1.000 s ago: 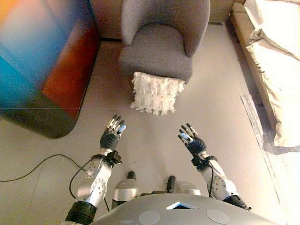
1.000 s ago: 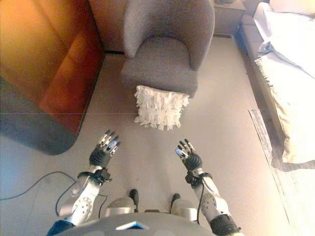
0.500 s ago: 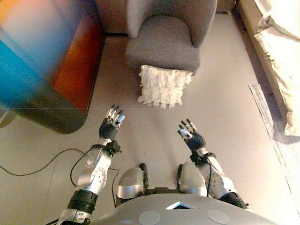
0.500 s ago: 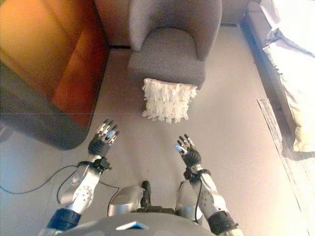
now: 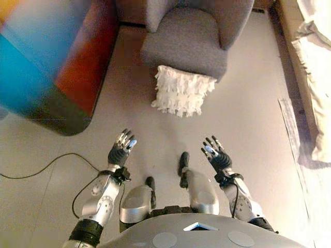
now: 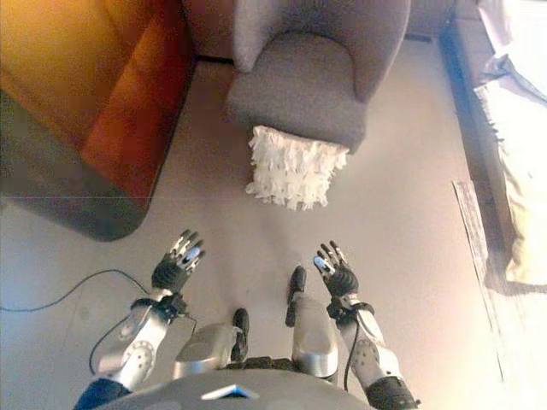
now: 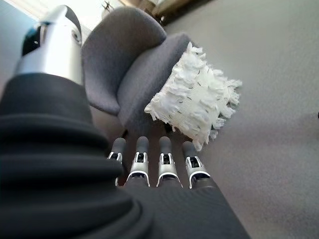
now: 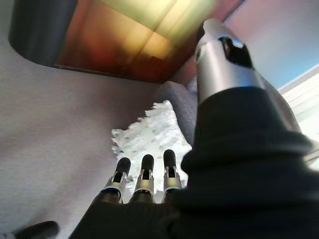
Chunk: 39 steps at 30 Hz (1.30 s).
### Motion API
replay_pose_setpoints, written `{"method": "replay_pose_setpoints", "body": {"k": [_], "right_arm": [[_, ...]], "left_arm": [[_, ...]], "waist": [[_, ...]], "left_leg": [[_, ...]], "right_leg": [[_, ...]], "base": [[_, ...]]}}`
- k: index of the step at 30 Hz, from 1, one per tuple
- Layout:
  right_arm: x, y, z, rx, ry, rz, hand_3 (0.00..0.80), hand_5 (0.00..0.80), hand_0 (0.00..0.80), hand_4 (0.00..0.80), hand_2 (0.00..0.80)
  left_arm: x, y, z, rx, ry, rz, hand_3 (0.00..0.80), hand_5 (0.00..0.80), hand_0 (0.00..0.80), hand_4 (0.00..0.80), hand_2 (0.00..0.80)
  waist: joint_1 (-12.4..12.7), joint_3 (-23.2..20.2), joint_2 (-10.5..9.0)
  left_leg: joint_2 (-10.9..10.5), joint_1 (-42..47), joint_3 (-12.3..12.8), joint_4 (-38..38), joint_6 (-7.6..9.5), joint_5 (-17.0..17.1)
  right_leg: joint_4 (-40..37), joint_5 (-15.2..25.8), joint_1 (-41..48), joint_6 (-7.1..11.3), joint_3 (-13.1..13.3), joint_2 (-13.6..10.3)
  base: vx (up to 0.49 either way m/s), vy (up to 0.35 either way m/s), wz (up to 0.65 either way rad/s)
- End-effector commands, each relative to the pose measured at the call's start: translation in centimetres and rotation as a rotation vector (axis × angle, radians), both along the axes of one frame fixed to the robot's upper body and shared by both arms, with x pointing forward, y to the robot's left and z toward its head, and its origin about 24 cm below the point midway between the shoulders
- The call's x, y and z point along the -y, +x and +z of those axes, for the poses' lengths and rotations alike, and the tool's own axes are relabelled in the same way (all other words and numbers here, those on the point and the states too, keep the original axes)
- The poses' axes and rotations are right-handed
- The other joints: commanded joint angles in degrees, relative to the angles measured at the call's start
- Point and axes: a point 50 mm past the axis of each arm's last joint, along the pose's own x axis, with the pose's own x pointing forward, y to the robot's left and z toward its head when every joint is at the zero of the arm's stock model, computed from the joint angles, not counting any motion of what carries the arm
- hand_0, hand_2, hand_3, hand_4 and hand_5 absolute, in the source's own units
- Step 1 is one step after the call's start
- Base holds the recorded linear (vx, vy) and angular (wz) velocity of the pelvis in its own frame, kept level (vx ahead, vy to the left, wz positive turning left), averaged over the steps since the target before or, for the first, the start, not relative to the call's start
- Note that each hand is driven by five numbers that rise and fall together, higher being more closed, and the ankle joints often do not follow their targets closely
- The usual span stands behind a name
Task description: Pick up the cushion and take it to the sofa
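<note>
A white ruffled cushion (image 5: pixel 183 91) stands on the floor, leaning against the front of a grey armchair (image 5: pixel 189 39). It also shows in the left wrist view (image 7: pixel 197 103) and the right wrist view (image 8: pixel 149 137). My left hand (image 5: pixel 121 150) is raised, open and empty, short of the cushion and to its left. My right hand (image 5: pixel 215 156) is raised, open and empty, short of the cushion and to its right. Both hands are well apart from it.
A large rounded piece of furniture with an orange-red side (image 5: pixel 46 67) stands at the left. A light sofa or bed with pale cloth (image 5: pixel 315 77) runs along the right edge, with a rug strip (image 5: pixel 292 129) beside it. Bare grey floor (image 5: pixel 155 134) lies between me and the cushion.
The camera has shifted; the cushion and armchair sit slightly differently in view. Both hands stay raised and open. My legs have shifted below.
</note>
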Motion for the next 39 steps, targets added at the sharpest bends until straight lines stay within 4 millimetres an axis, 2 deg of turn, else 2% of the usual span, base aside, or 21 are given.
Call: {"method": "replay_pose_setpoints", "body": {"k": [1,3,4,5,7,8,9,10,12,13,15,17,20,23,25,28,31,33,34,36,39], "right_arm": [[-0.8,0.1,1.5,0.091,0.032,0.054,0.000,0.000,0.000,0.000,0.000],[-0.9,0.1,1.5,0.073,0.022,0.065,0.000,0.000,0.000,0.000,0.000],[-0.9,0.1,1.5,0.069,0.018,0.082,0.000,0.000,0.000,0.000,0.000],[-0.9,0.0,1.4,0.063,0.013,0.090,0.000,0.000,0.000,0.000,0.000],[-0.5,-0.1,1.0,0.042,-0.035,0.105,0.000,0.000,0.000,0.000,0.000],[-0.4,-0.1,0.9,0.040,-0.038,0.109,0.000,0.000,0.000,0.000,0.000],[-0.2,-0.2,0.8,0.039,-0.039,0.112,0.000,0.000,0.000,0.000,0.000],[-0.1,-0.2,0.8,0.041,-0.042,0.114,0.000,0.000,0.000,0.000,0.000],[0.1,0.2,0.9,0.052,-0.039,0.118,0.000,0.000,0.000,0.000,0.000],[0.1,0.5,1.1,0.063,-0.034,0.120,0.000,0.000,0.000,0.000,0.000],[0.0,1.1,1.4,0.075,-0.035,0.119,0.000,0.000,0.000,0.000,0.000],[-0.1,1.5,1.7,0.081,-0.030,0.109,0.000,0.000,0.000,0.000,0.000],[-0.1,1.2,1.9,0.092,-0.013,0.104,0.000,0.000,0.000,0.000,0.000],[-0.4,0.8,1.5,0.079,0.004,0.131,0.000,0.000,0.000,0.000,0.000],[-0.3,0.6,1.3,0.064,0.009,0.144,0.000,0.000,0.000,0.000,0.000],[-0.5,0.5,1.1,0.068,0.014,0.161,0.000,0.000,0.000,0.000,0.000],[-0.9,0.7,1.3,0.079,0.010,0.172,0.000,0.000,0.000,0.000,0.000],[-1.6,0.9,1.2,0.061,0.006,0.151,0.000,0.000,0.000,0.000,0.000],[-1.7,0.9,1.2,0.058,0.015,0.143,0.000,0.000,0.000,0.000,0.000],[-2.4,1.0,1.4,0.085,0.036,0.161,0.000,0.000,0.000,0.000,0.000],[-3.3,1.3,1.5,0.110,0.018,0.151,0.000,0.000,0.000,0.000,0.000]], "left_arm": [[-0.2,0.6,2.7,0.119,-0.019,0.023,0.000,0.000,0.000,0.000,0.000],[-0.2,0.2,2.2,0.082,-0.039,0.043,0.000,0.000,0.000,0.000,0.000],[0.1,-0.1,1.9,0.063,-0.072,0.051,0.000,0.000,0.000,0.000,0.000],[0.1,-0.3,1.8,0.058,-0.079,0.054,0.000,0.000,0.000,0.000,0.000],[0.3,-0.4,1.6,0.063,-0.088,0.053,0.000,0.000,0.000,0.000,0.000],[0.5,-0.3,1.6,0.070,-0.091,0.051,0.000,0.000,0.000,0.000,0.000],[0.7,-0.2,1.7,0.079,-0.091,0.046,0.000,0.000,0.000,0.000,0.000],[0.9,0.0,2.0,0.089,-0.094,0.047,0.000,0.000,0.000,0.000,0.000],[1.0,0.5,2.3,0.107,-0.111,0.054,0.000,0.000,0.000,0.000,0.000],[1.0,0.8,2.6,0.118,-0.115,0.054,0.000,0.000,0.000,0.000,0.000],[0.8,1.1,2.6,0.129,-0.115,0.055,0.000,0.000,0.000,0.000,0.000],[0.8,1.3,2.7,0.140,-0.112,0.050,0.000,0.000,0.000,0.000,0.000],[0.7,1.5,3.0,0.158,-0.109,0.043,0.000,0.000,0.000,0.000,0.000],[0.5,1.2,2.9,0.159,-0.109,0.064,0.000,0.000,0.000,0.000,0.000],[0.4,1.0,2.8,0.161,-0.108,0.074,0.000,0.000,0.000,0.000,0.000],[0.2,0.9,2.7,0.162,-0.112,0.085,0.000,0.000,0.000,0.000,0.000],[-0.4,1.2,2.9,0.168,-0.112,0.096,0.000,0.000,0.000,0.000,0.000],[-0.9,1.3,3.2,0.167,-0.083,0.094,0.000,0.000,0.000,0.000,0.000],[-1.2,1.4,3.3,0.168,-0.070,0.090,0.000,0.000,0.000,0.000,0.000],[-1.3,1.8,4.1,0.197,-0.072,0.069,0.000,0.000,0.000,0.000,0.000],[-1.3,1.8,4.2,0.196,-0.044,0.053,0.000,0.000,0.000,0.000,0.000]], "waist": [[-1.51,-3.91,-0.15],[-1.85,-5.23,1.00],[-2.10,-6.72,1.86],[-2.17,-7.40,2.15],[-2.27,-9.00,2.45],[-2.15,-9.20,2.19],[-1.91,-9.23,1.59],[-1.51,-9.08,0.91],[-0.62,-8.08,0.07],[0.03,-7.24,-0.21],[0.74,-6.10,-0.39],[1.32,-5.20,0.29],[2.78,-4.53,2.00],[4.75,-4.06,2.66],[5.19,-4.21,2.93],[5.23,-4.48,3.74],[5.50,-4.72,3.99],[6.53,-5.22,3.86],[6.76,-5.54,3.48],[7.41,-6.51,2.39],[8.21,-7.17,2.70]], "left_leg": [[-2.20,10.85,2.12,-3.09,1.05,-8.38],[-0.30,12.28,2.84,-1.74,-0.45,-4.66],[1.37,12.28,3.03,0.53,-2.63,-0.14],[2.14,11.85,3.16,2.37,-3.74,2.22],[3.83,8.58,2.71,12.52,-6.58,9.64],[3.92,5.90,2.15,17.84,-7.24,11.81],[4.06,1.58,2.10,24.74,-7.88,13.42],[5.75,-3.47,3.34,30.81,-7.97,13.69],[8.64,-9.33,4.79,33.56,-6.92,12.34],[10.15,-11.37,4.90,31.01,-6.27,11.94],[11.61,-12.27,5.18,23.60,-5.48,11.71],[12.57,-12.20,4.67,12.27,-6.21,14.31],[13.11,-12.89,-0.22,-7.44,-8.77,19.12],[14.60,-13.64,-5.45,-17.47,-10.36,22.40],[15.65,-13.76,-4.31,-19.87,-10.66,22.17],[16.66,-14.32,-2.31,-20.43,-11.22,22.00],[15.91,-14.98,-2.05,-18.18,-10.77,20.64],[12.91,-16.37,-4.05,-13.41,-9.35,18.18],[11.91,-16.79,-3.74,-11.90,-8.70,17.36],[9.23,-16.49,-2.12,-10.11,-5.92,14.91],[5.26,-14.30,-1.22,-8.76,-2.20,11.85]], "right_leg": [[-6.07,9.61,-3.83,-1.60,-3.58,0.70],[-3.12,7.31,-3.04,-3.00,-3.97,1.17],[-1.92,4.86,-2.13,-4.75,-3.95,2.08],[-1.97,3.84,-1.44,-5.61,-3.96,2.54],[-2.59,1.04,1.17,-8.33,-3.30,3.76],[-3.10,0.27,2.48,-9.34,-2.52,4.05],[-3.81,-0.57,4.30,-10.46,-1.43,4.24],[-4.01,-1.88,6.15,-11.45,-0.78,4.29],[-3.95,-3.17,8.50,-11.89,0.37,4.15],[-3.76,-3.94,9.76,-12.08,1.66,4.28],[-3.33,-4.76,10.63,-12.05,4.00,4.79],[-2.66,-5.84,11.13,-11.63,6.52,6.08],[-2.79,-7.50,13.30,-10.12,10.12,7.98],[-4.02,-9.25,17.95,-9.06,14.05,8.12],[-4.74,-10.63,20.79,-8.48,14.69,7.25],[-4.56,-12.57,22.97,-7.85,13.72,5.79],[-3.68,-13.41,23.37,-6.75,12.86,3.92],[-1.62,-13.30,23.81,-4.92,11.94,0.94],[-1.29,-12.60,24.50,-4.19,11.42,-0.25],[3.72,-6.05,23.35,-2.78,9.84,-4.24],[20.21,3.01,18.04,-3.44,8.93,-9.86]], "base": [[0.507,-0.124,-0.32],[0.475,-0.163,-0.14],[0.415,-0.175,0.01],[0.452,-0.199,-0.10],[0.387,-0.176,-0.01],[0.329,-0.153,0.04],[0.297,-0.160,-0.06],[0.257,-0.157,-0.05],[0.218,-0.093,-0.06],[0.217,-0.009,-0.17],[0.221,0.057,-0.40],[0.222,0.134,-0.39],[0.285,0.179,-0.18],[0.400,0.129,-0.27],[0.426,0.186,-0.66],[0.374,0.214,-0.57],[0.351,0.232,-0.32],[0.437,0.290,-0.15],[0.357,0.233,-0.04],[0.309,0.233,-0.02],[0.323,0.312,-0.06]]}}
